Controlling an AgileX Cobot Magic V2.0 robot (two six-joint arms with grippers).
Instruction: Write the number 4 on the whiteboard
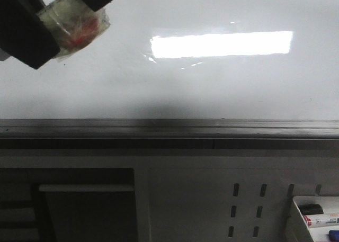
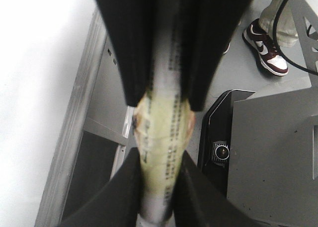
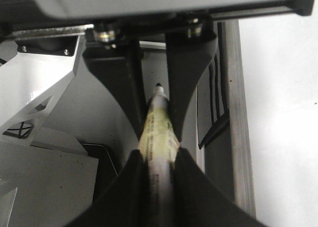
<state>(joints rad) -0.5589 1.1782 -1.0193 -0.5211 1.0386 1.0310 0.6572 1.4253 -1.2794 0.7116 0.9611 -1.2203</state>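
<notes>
The large glossy white whiteboard (image 1: 175, 88) with its bright rectangular glare and dark grey ledge shows no number 4 yet in the front view, so the writing looks not begun. The black left gripper (image 2: 160, 113) is clamped on a tape-wrapped marker (image 2: 163, 152) and the black right gripper (image 3: 158, 113) on the same taped marker (image 3: 158, 137), its dark tip pointing away from the board beside it. The tape padding could let a marker twist under pressure, so strokes might skip or smear; glare may also hide faint lines.
</notes>
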